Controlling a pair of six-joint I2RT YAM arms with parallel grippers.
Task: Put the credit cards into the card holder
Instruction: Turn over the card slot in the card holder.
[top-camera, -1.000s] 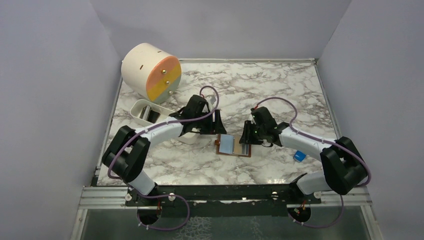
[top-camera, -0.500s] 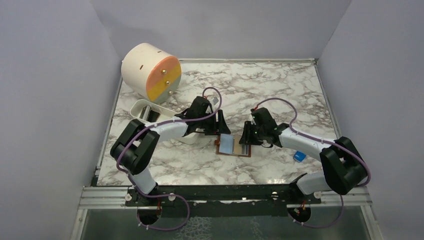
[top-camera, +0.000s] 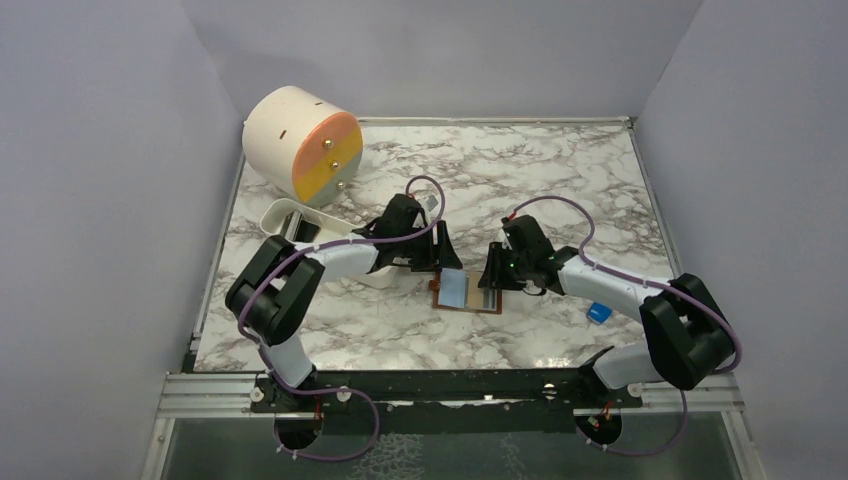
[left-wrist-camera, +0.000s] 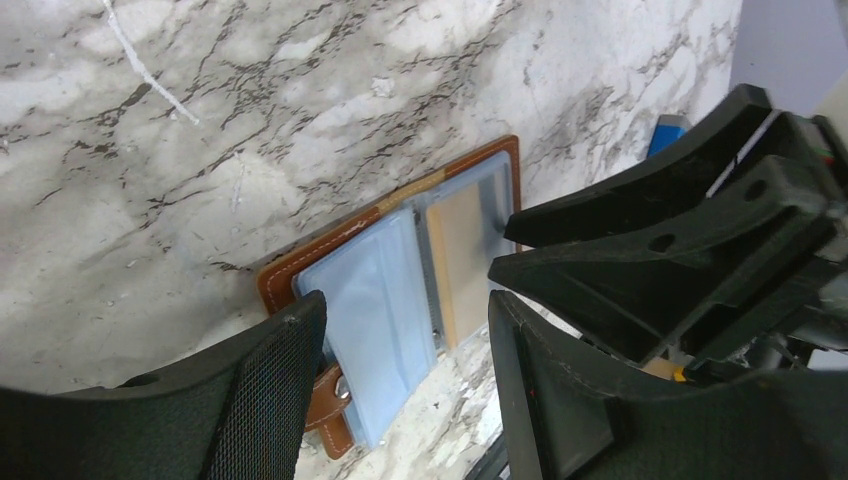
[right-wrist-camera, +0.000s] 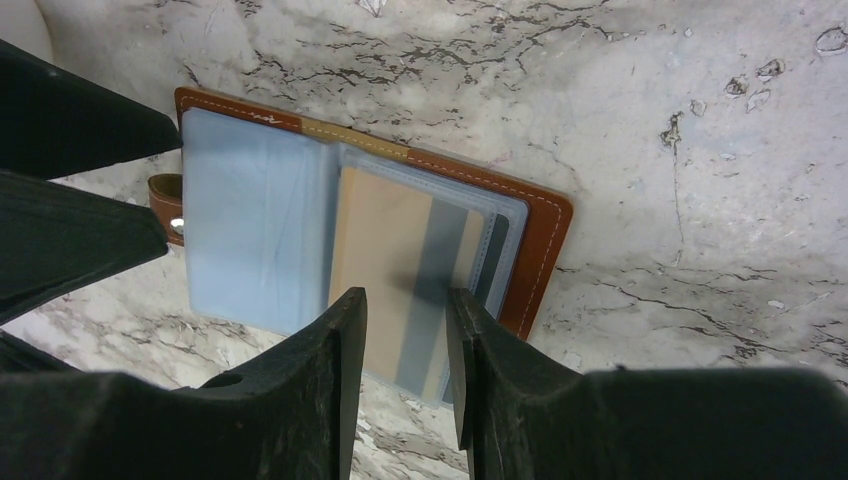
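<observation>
Card holder (right-wrist-camera: 255, 220) lies open and flat on the surface (top-camera: 520, 170), about midway between the left and right edges and nearer the near edge. Its pale pockets face up, presumably so cards can slide in. The left fingers (left-wrist-camera: 255, 390) are wide apart with nothing between them and straddle the end with the snap tab (left-wrist-camera: 328, 405). This is probably to pin that flap down; contact cannot be told. The right fingers (right-wrist-camera: 300, 400) are apart by a narrow gap and hold nothing. They hang over the right-hand pocket, where the orange card (right-wrist-camera: 385, 250) sits under the clear sleeve, probably to seat it. Count: one card holder, one orange card in it, and dark cards (top-camera: 298, 228) waiting in the one white tray (top-camera: 275, 212) by the left edge, number unreadable. One blue block (top-camera: 600, 312) lies near the right edge.
</observation>
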